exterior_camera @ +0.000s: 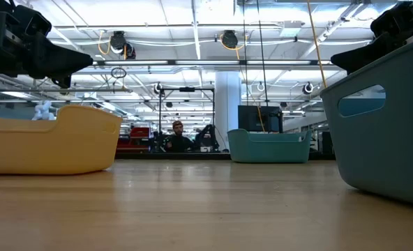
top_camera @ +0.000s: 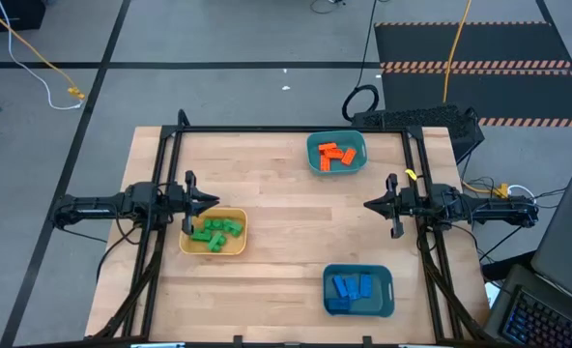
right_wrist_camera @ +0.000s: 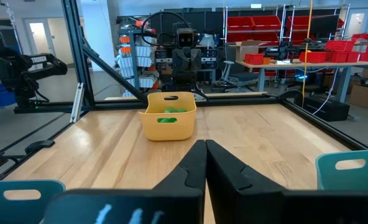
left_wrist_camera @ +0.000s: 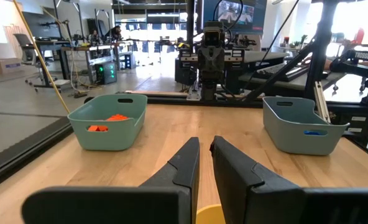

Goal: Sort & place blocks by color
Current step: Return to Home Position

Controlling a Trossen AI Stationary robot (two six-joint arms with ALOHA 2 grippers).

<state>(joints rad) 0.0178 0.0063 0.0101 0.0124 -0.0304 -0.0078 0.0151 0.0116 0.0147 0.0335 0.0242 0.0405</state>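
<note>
Orange blocks (top_camera: 336,155) lie in the far teal tray (top_camera: 313,145), and they also show in the left wrist view as orange blocks (left_wrist_camera: 109,118). Green blocks (top_camera: 214,232) fill the yellow tray (top_camera: 238,215); across the table I see the same green blocks (right_wrist_camera: 167,112). Blue blocks (top_camera: 351,287) rest in the near teal tray (top_camera: 387,295). My left gripper (top_camera: 212,201) hovers slightly open above the yellow tray's far-left corner, holding nothing. My right gripper (top_camera: 368,205) is shut and empty, in the air near the table's right side, facing left.
A black frame (top_camera: 286,129) runs along the table's far edge and both sides. Bare wood (top_camera: 296,232) lies between the three trays. In the low view the near teal tray (exterior_camera: 388,132) stands close on the right and the yellow tray (exterior_camera: 49,139) on the left.
</note>
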